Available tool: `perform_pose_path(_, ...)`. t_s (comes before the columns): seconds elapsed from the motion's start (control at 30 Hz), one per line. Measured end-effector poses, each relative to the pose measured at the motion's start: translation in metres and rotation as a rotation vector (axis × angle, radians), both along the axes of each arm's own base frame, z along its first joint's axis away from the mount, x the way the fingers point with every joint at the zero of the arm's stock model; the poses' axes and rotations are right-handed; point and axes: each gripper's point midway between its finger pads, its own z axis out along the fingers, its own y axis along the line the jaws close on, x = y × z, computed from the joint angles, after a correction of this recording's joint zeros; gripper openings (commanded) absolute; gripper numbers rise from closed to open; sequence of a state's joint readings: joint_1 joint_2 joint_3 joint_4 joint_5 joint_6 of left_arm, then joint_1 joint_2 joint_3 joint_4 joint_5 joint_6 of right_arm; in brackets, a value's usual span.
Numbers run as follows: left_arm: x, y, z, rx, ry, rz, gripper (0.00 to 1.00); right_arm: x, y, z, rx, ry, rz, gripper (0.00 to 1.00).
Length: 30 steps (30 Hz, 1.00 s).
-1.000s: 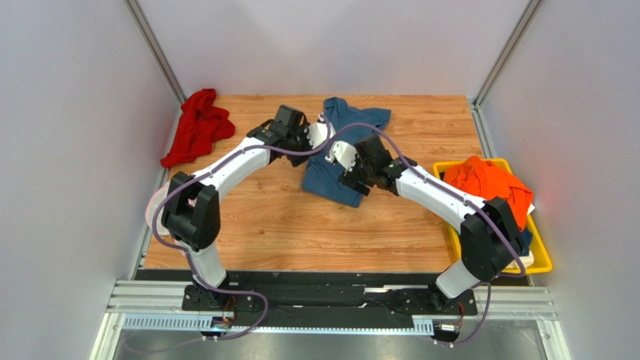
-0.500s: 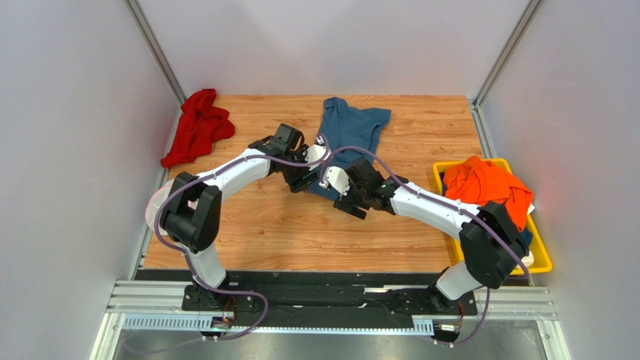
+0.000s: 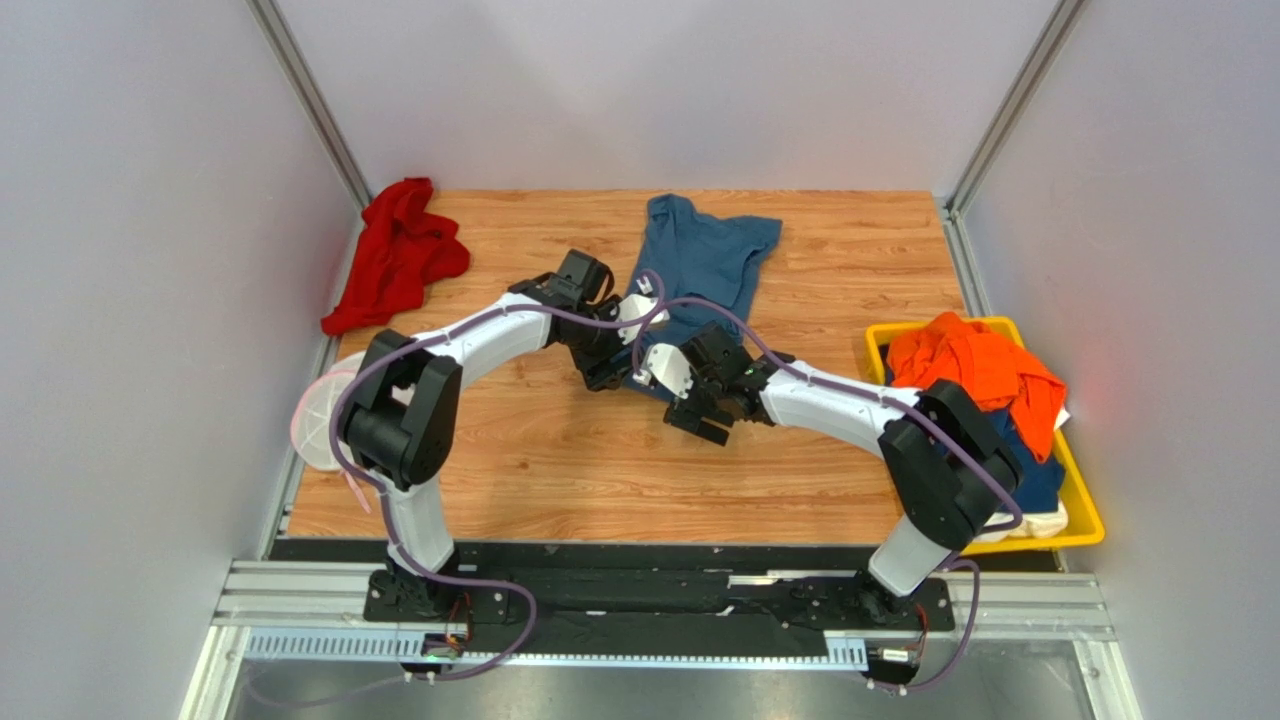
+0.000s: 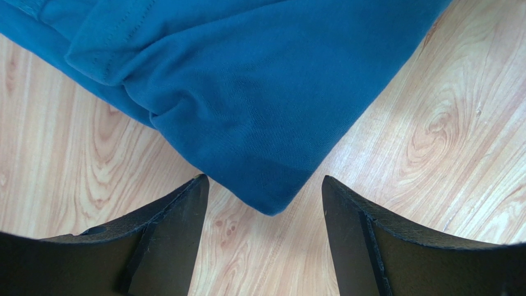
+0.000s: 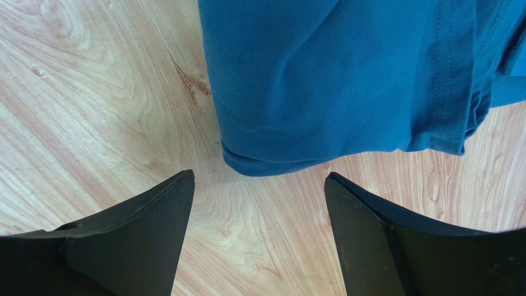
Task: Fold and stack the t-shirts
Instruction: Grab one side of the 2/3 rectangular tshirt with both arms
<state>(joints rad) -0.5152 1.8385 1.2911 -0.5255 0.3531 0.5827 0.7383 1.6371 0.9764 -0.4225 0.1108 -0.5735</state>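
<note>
Nearest the bases, bare wood of the table [image 3: 511,465] lies before both arms, which reach in together to mid-table. The left gripper [image 4: 264,185] stands released, jaws wide and clasping nothing. A folded corner of the blue t-shirt [image 4: 247,86] lies flat on the wood just ahead of its tips, pointing into the gap. The right gripper [image 5: 258,180] is likewise spread and empty, with the shirt's doubled near edge just beyond its tips and running off to the right of that view. From this near end the shirt's long axis runs away from both grippers toward the far edge, leaning slightly right. Each arm looks about equally close to its own corner, so a two-handed pinch seems to suit. An orange t-shirt [image 3: 969,368] is heaped in the yellow bin [image 3: 1085,525] at the right. A red garment [image 3: 394,252] lies crumpled at the far left.
</note>
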Motion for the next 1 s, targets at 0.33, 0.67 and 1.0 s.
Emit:
perform_pose_path(0.33,0.008,0.001,-0.013,0.056,0.041,-0.013,0.68,0.003,0.001,-0.012,-0.022,0.021,0.001,0.76)
perform_pose_path(0.67,0.016,0.003,-0.019,0.089,0.064,-0.019,0.57,0.016,0.006,-0.015,-0.023,0.019,0.006,0.58)
perform_pose_path(1.0,0.008,0.003,-0.028,0.110,0.101,-0.033,0.28,0.020,0.014,-0.020,-0.016,0.028,0.039,0.15)
